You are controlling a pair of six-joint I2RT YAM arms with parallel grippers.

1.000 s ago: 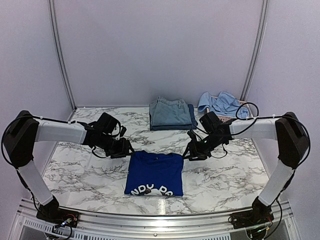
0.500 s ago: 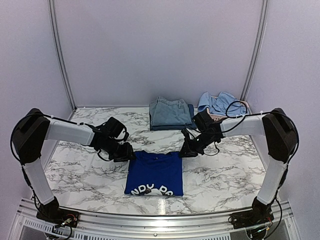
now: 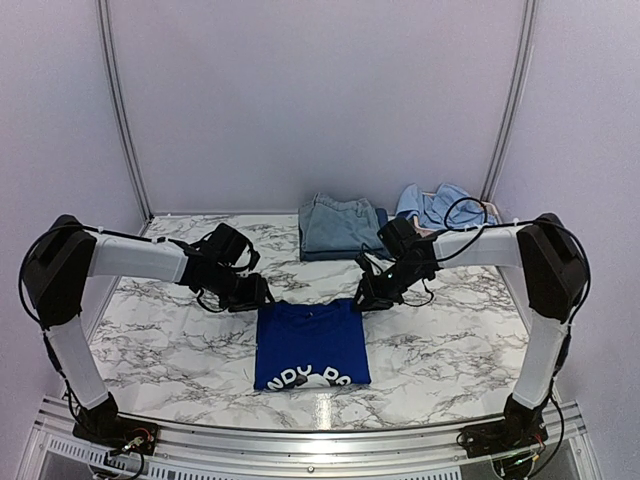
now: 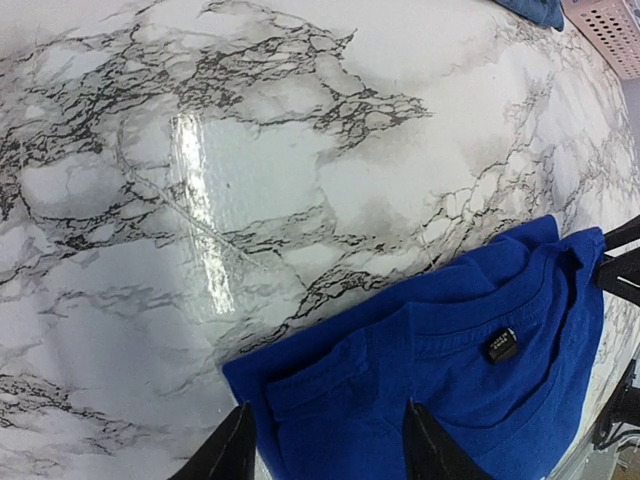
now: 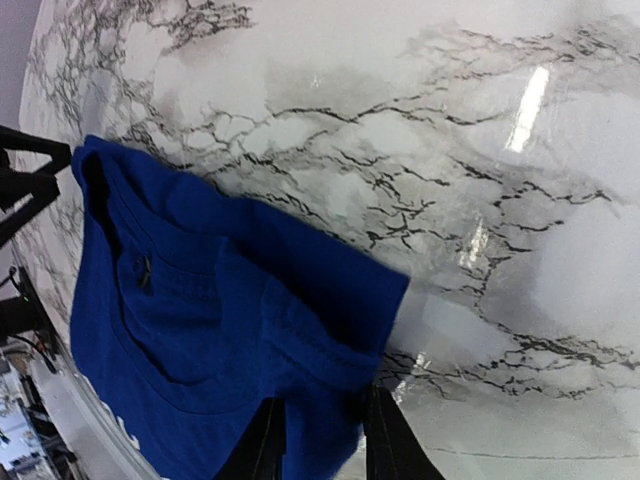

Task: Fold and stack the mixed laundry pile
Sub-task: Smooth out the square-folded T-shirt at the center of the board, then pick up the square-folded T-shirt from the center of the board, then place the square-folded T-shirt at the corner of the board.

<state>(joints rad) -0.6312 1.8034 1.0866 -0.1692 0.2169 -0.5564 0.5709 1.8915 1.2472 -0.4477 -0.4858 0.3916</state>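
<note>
The royal-blue T-shirt (image 3: pixel 310 345) with white lettering lies folded at the table's near middle. My left gripper (image 3: pixel 258 297) is at its far left corner. In the left wrist view the jaws (image 4: pixel 328 450) stand apart, straddling that corner of the shirt (image 4: pixel 450 380), which lies flat. My right gripper (image 3: pixel 362 300) is at the far right corner. In the right wrist view it (image 5: pixel 325 440) is partly open around bunched fabric of the shirt (image 5: pixel 200 320), whose corner is raised a little off the marble. Folded faded denim (image 3: pixel 340 228) lies at the back. A light-blue shirt (image 3: pixel 440 207) is heaped at the back right.
A pink lattice basket (image 4: pixel 610 30) stands at the back right under the light-blue shirt. A navy piece (image 3: pixel 384 232) sits beside the denim stack. White curtain walls close off the back and sides. Marble table (image 3: pixel 160 330) stretches left and right of the shirt.
Both grippers have moved inward onto the shirt's far corners. The shirt has shifted slightly to the right and back, and its right corner has lifted.
</note>
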